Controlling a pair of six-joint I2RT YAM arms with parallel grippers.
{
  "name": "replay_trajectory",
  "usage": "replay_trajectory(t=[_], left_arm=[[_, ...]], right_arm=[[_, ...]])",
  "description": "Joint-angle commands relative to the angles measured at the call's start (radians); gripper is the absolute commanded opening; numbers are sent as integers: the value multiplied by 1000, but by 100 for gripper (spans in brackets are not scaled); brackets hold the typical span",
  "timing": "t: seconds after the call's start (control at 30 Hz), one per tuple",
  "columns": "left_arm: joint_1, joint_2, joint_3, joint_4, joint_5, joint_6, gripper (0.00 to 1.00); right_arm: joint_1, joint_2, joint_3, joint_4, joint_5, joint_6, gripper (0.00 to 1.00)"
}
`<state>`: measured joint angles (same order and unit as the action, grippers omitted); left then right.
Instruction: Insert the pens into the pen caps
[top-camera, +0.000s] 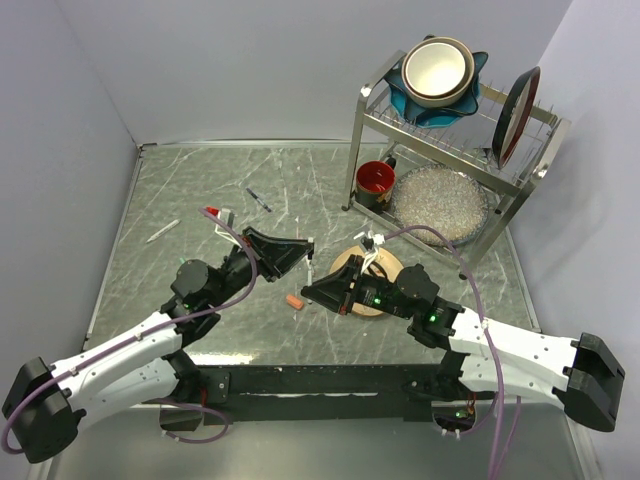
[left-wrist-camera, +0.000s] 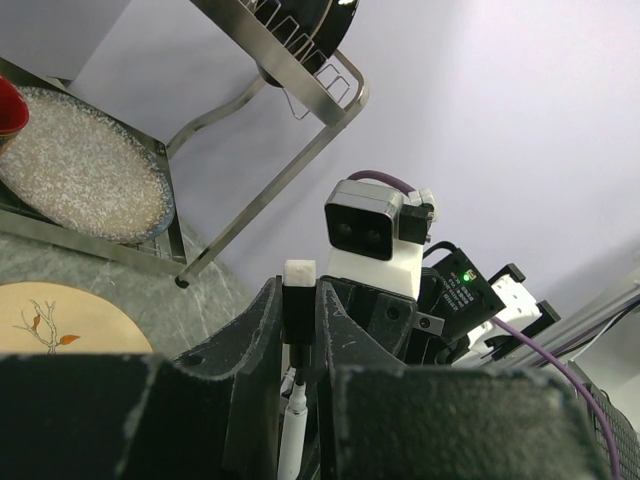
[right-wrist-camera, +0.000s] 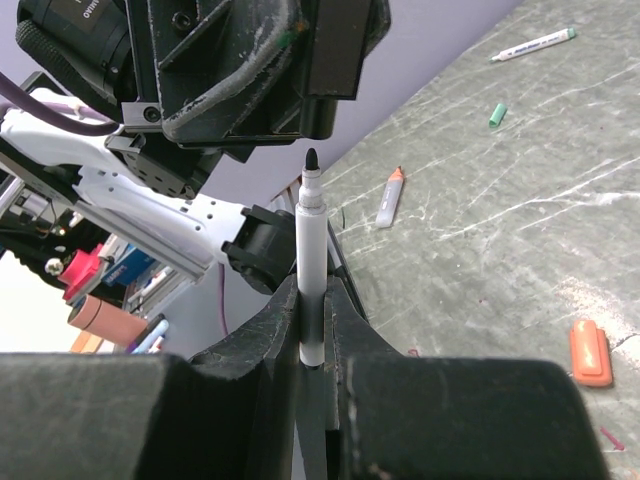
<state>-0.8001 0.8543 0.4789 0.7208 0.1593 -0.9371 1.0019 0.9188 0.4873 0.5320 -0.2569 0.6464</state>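
Your right claw is clamped shut on a white pen, upright with its black tip up, just beneath your left claw, which pinches a white-topped cap. An orange cap lies on the bench nearby. On the rack, a cream bowl nests in a blue bowl; a red cup stands below.

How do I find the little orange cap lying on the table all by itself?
Start at the grey marbled table, then find the round tan wooden disc near its middle. Left of the disc, on bare tabletop, lies the small orange-red plastic cap. It is short and stubby, while the thin black pen and thin white pen farther back are long.
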Motion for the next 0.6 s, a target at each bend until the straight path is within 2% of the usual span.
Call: replay_trajectory(t=[0.0, 0.57], left_arm=[[-4, -17, 24, 28, -4, 6, 1], [-14, -14, -6, 48, 14, -5, 1]], right_arm=[[7, -14, 4, 48, 1, -1, 0], [7, -18, 27, 31, 22, -14, 0]])
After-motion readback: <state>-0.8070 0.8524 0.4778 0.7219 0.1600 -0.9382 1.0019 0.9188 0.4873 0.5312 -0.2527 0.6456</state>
